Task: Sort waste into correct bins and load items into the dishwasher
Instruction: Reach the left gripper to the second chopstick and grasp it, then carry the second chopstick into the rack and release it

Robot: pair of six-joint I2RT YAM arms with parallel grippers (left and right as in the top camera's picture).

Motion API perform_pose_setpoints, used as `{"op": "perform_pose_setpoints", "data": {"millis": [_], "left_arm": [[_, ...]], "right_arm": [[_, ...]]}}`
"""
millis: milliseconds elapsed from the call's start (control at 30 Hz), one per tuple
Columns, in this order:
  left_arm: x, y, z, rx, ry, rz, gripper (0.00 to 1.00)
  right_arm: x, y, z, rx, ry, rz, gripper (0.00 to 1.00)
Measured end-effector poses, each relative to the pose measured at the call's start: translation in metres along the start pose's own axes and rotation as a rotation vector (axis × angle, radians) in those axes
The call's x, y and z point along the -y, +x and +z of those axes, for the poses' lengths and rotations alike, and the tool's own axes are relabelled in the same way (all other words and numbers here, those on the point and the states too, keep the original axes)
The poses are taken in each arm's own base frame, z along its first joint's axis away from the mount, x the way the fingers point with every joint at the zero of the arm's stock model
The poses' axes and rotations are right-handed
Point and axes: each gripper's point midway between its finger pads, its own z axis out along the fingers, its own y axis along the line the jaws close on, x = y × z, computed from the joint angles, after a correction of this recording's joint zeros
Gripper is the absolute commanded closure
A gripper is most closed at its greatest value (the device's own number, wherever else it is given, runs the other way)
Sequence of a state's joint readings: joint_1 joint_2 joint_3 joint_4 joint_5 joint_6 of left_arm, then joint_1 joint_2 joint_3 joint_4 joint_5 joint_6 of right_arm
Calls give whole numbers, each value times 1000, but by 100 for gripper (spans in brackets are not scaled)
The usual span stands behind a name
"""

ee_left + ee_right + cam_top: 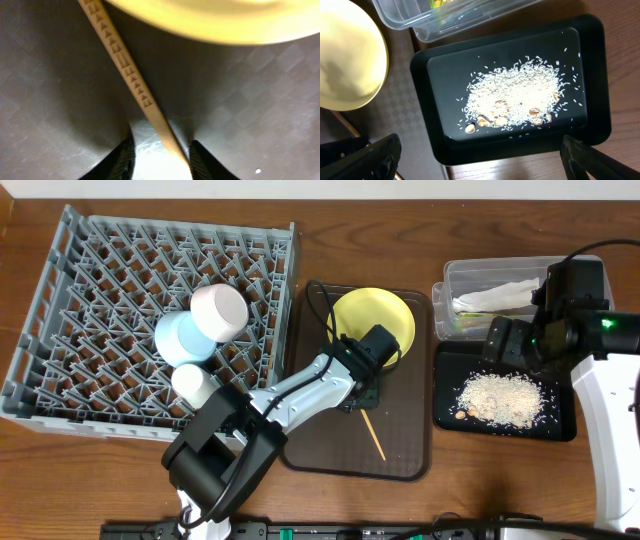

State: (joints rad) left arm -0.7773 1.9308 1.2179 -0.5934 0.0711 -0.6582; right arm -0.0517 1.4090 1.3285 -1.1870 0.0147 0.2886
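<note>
One wooden chopstick point(127, 70) lies on the brown serving tray point(330, 450), just below the yellow plate point(385, 315). My left gripper point(161, 162) is low over the tray with its jaws open around the chopstick, which rests against the right finger point(200, 160). My right gripper point(482, 165) hangs wide open and empty above the black tray point(592, 75), which holds the rice-like crumbs point(515, 95). The clear tub point(470, 272) holds the white napkin point(495, 297) and a green-yellow wrapper point(436, 4). In the grey dish rack point(60, 290) sit the white bowl point(220, 310), blue bowl point(180, 340) and cream cup point(192, 383).
The left arm point(290, 395) stretches from the table's front edge across the brown tray's left side. The right arm's white forearm reaches in right of the black tray. Bare wooden table point(480, 480) lies in front of the trays.
</note>
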Motion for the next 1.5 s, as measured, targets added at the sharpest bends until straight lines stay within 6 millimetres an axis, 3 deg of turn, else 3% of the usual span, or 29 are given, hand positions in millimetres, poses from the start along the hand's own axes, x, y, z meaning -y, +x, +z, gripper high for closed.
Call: {"op": "perform_pose_setpoints", "data": {"millis": [233,367,433,833,1000,1133,1367,1500], "left_arm": [[-3,1,1,-2,-11,-1,66],[-5,1,1,1,-19,-16,85],[-7,2,1,-1,-28,-31,88],[-14,7,1,-18,-58,-75,92],[-39,3,-7,-15,-129,-93,92],[-56,-22,-33,52,-116,-108,92],[-77,-86,-135,330,-7,-45,92],[-105,-101,-170,426,-28,18,92]], "right_arm": [[0,0,0,-1,0,0,1],[0,0,0,-1,0,0,1],[0,0,0,-1,0,0,1],[0,1,0,-4,1,0,1],[0,1,0,-4,1,0,1],[0,1,0,-4,1,0,1],[0,1,0,-5,1,0,1],[0,1,0,-5,1,0,1]]}}
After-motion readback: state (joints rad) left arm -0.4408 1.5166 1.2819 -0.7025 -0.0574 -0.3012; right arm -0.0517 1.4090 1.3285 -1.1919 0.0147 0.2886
